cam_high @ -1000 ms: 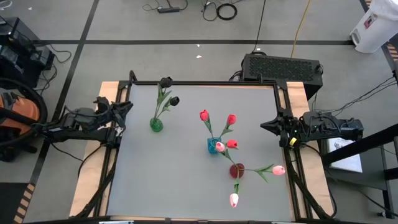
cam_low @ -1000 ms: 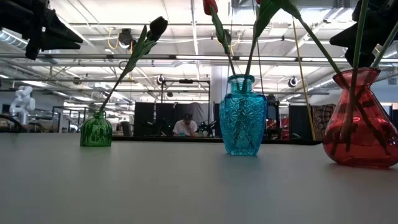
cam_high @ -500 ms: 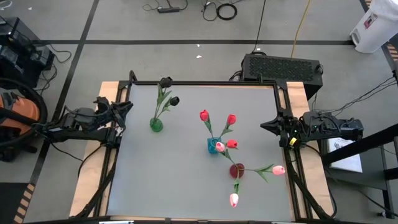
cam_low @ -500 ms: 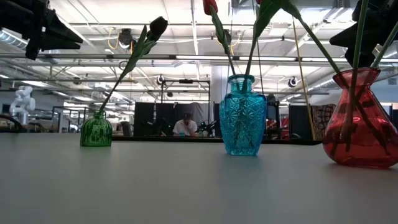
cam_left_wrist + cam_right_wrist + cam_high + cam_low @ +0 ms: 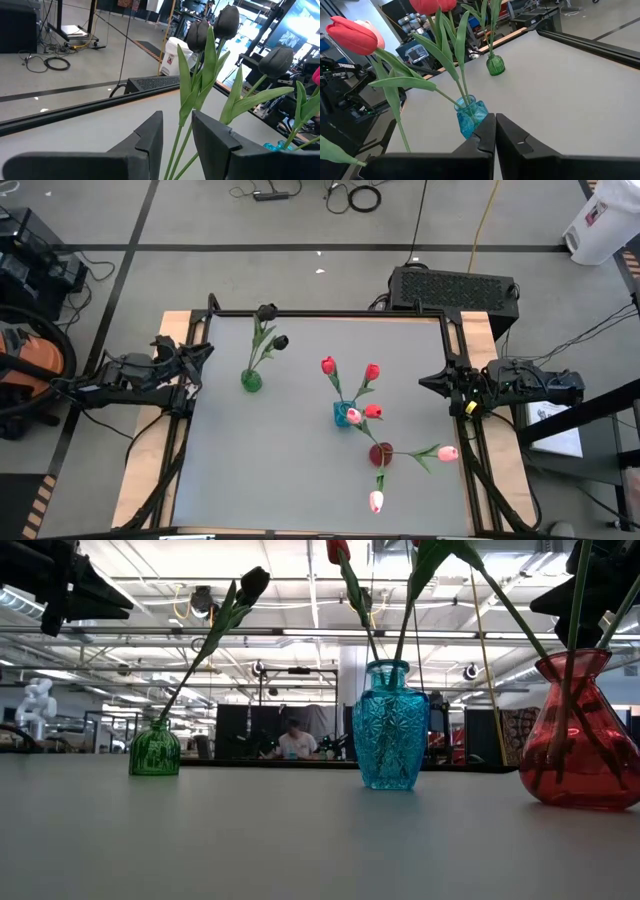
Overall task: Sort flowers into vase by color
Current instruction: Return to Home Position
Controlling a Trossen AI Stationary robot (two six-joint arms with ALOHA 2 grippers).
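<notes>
Looking straight down, we see the grey tabletop (image 5: 290, 480) with three small glass vases on it. The green glass vase (image 5: 251, 381) stands toward the left arm's side and holds the near-black tulips (image 5: 266, 311). The blue cut-glass vase (image 5: 343, 414) sits near the middle with the red tulips (image 5: 328, 365). The round red glass vase (image 5: 381, 453) is just beside it, on the right arm's side, and carries the pink tulips (image 5: 448, 453). The left gripper (image 5: 207, 348) hangs at the table's left edge and the right gripper (image 5: 424, 383) at its right edge, both well apart from the vases.

From table height we find the three vases upright in a row, stems leaning out of their necks, and a person (image 5: 293, 743) far behind.

Through the left wrist camera we see its dark fingers (image 5: 147, 140) parted with a clear gap, holding nothing, black buds ahead.

Through the right wrist camera its fingers (image 5: 482, 135) lie together, empty, facing the blue vase.
</notes>
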